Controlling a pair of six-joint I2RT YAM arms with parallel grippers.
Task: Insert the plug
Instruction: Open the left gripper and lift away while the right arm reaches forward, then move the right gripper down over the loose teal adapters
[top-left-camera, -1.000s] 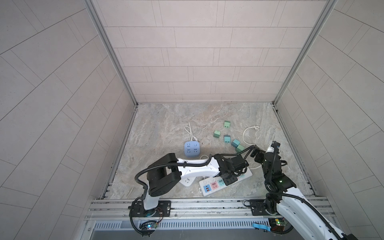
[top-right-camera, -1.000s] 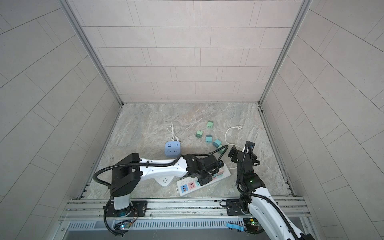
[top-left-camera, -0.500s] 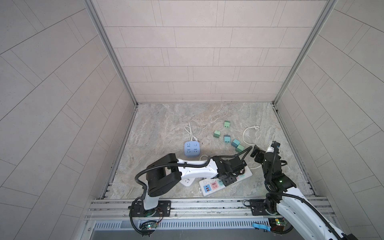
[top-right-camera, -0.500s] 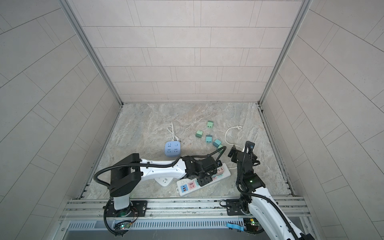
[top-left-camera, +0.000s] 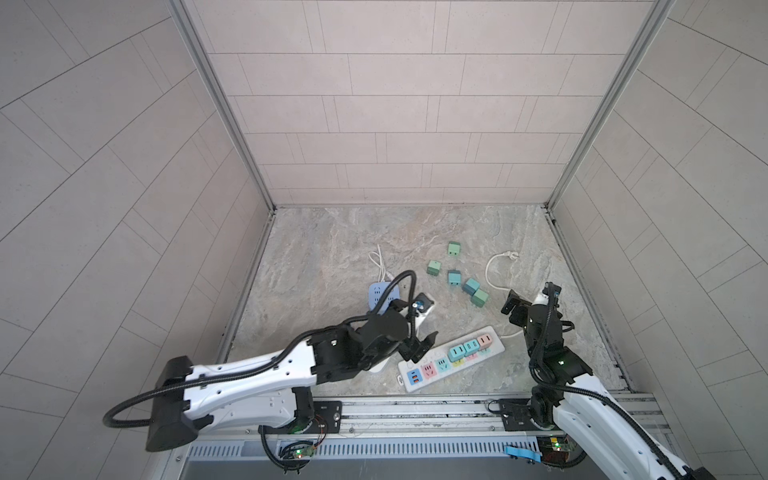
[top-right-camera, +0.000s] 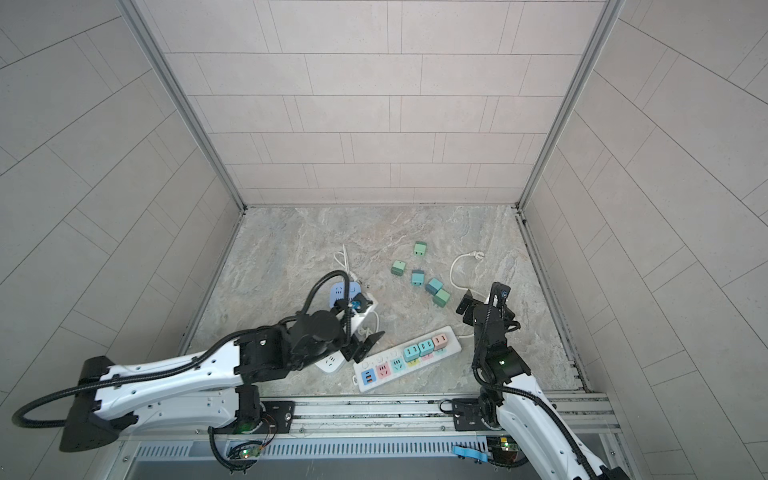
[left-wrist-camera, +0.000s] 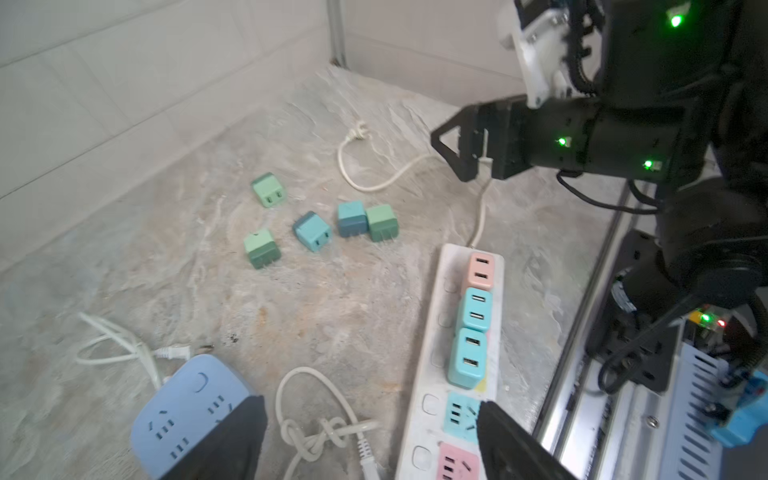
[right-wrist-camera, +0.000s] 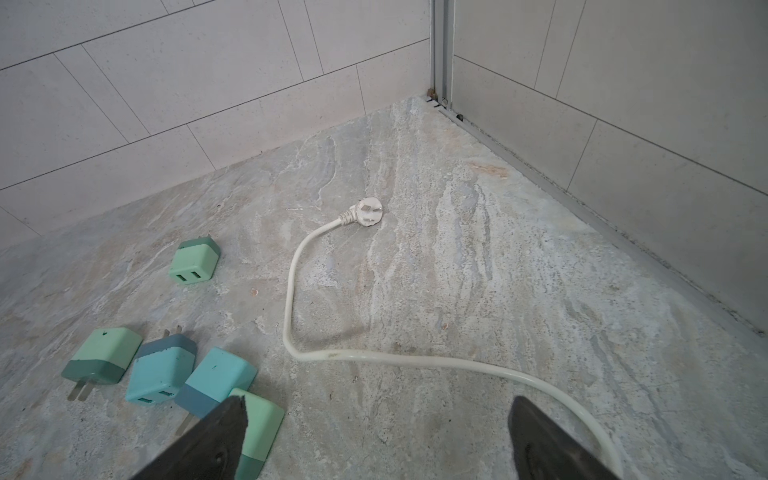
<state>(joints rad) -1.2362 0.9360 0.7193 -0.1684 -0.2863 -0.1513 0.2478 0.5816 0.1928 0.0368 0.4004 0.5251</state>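
Observation:
A white power strip (top-left-camera: 411, 368) (left-wrist-camera: 432, 332) lies near the front edge. One pink plug (top-left-camera: 485, 340) (left-wrist-camera: 481, 272) and two cyan plugs (top-left-camera: 457, 352) (left-wrist-camera: 467, 357) stand in its sockets. Several loose green and teal plugs (top-left-camera: 471, 286) (right-wrist-camera: 160, 374) lie on the floor behind it. My left gripper (top-left-camera: 422, 347) (top-right-camera: 368, 345) (left-wrist-camera: 369, 405) is open and empty, just left of the strip's middle. My right gripper (top-left-camera: 513, 309) (right-wrist-camera: 378, 401) is open and empty too, hovering beside the nearest loose green plug (right-wrist-camera: 257, 432).
A blue cube socket (top-left-camera: 380, 293) (left-wrist-camera: 187, 407) and a white socket block (top-right-camera: 330, 365) sit by the left arm, with a knotted cord (left-wrist-camera: 316, 436) between my left jaws. The strip's white cord (right-wrist-camera: 374, 359) loops to its plug (right-wrist-camera: 368, 212). Tiled walls close in three sides.
My left gripper has opened and drawn back to the left, away from the plugs standing in the strip. The right arm has not moved.

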